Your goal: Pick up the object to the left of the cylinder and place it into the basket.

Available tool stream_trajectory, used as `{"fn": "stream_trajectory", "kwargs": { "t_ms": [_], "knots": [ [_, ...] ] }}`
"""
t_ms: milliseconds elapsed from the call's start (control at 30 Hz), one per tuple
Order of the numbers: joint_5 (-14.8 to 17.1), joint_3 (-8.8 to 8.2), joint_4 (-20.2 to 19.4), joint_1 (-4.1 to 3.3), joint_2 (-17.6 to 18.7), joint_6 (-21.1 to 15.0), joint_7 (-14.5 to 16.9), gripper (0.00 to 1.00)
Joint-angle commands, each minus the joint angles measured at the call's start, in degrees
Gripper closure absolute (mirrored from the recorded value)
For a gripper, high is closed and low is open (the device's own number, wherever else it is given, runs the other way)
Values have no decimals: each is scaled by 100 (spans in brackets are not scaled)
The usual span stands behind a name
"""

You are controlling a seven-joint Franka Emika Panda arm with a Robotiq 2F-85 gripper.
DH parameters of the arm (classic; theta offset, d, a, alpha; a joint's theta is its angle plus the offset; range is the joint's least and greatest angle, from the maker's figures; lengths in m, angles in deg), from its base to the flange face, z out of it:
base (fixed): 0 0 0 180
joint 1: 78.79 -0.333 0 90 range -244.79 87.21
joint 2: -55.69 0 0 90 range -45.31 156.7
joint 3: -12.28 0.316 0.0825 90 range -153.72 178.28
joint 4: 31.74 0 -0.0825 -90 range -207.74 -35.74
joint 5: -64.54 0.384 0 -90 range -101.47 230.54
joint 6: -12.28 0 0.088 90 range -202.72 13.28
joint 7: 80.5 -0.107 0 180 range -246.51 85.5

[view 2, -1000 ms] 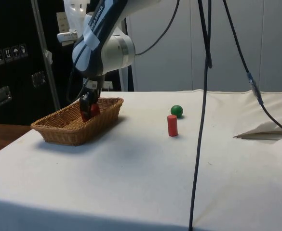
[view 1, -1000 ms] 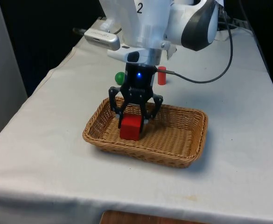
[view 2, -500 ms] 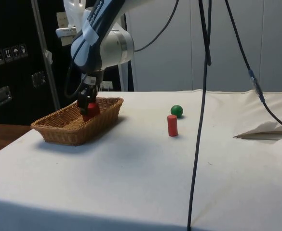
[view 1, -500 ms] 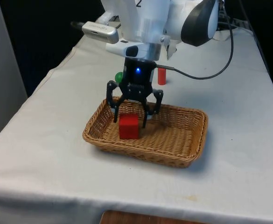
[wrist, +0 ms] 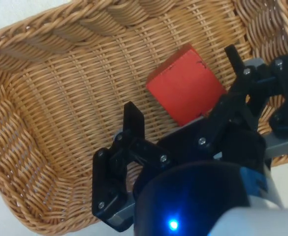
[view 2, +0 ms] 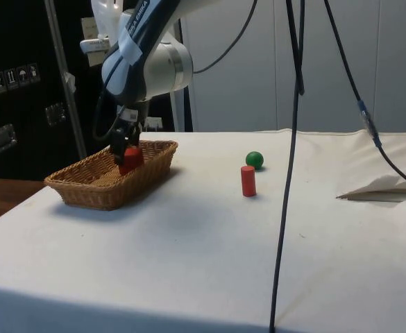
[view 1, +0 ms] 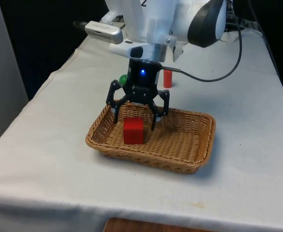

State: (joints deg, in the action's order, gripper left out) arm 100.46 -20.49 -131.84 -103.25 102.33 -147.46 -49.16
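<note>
Jaws [view 1: 134,119]: spread, now lifted clear of red cube [view 1: 133,131] | Cube: released, resting on basket [view 1: 194,157] floor, front view's left end | Task: placement effectively complete; retract remains

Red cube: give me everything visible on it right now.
The red cube is a plain, matte block, wood or plastic by the look, with a small dark mark on its top face. It rests on the floor of the wicker basket, towards the end at the front view's left, turned somewhat askew to the basket's walls. The gripper hangs open above it, fingers spread to either side, not touching.
</note>
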Motion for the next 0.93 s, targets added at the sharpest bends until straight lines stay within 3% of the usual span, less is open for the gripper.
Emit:
{"fn": "stream_trajectory", "kwargs": {
  "t_ms": [0, 233, 267, 300, 567, 600, 633, 767, 867, 900],
  "knots": [
    [-46, -80, -57, -57, -115, 80, -23, 0],
    [-80, -258, -178, -189, -401, 223, -11, 0],
    [-23, -189, -138, -138, -390, 195, 34, 0],
    [-86, -275, -195, -206, -441, 235, -17, 0],
    [-132, -476, -309, -350, -768, 390, -23, 0],
    [-46, -367, -241, -269, -705, 332, 34, 0],
    [-132, -498, -321, -367, -796, 407, -23, 0],
    [-178, -596, -361, -435, -974, 493, -34, 0],
    [-172, -584, -355, -430, -1020, 521, -23, 0],
    [-126, -527, -332, -384, -1031, 510, 29, 0]
  ]
}}
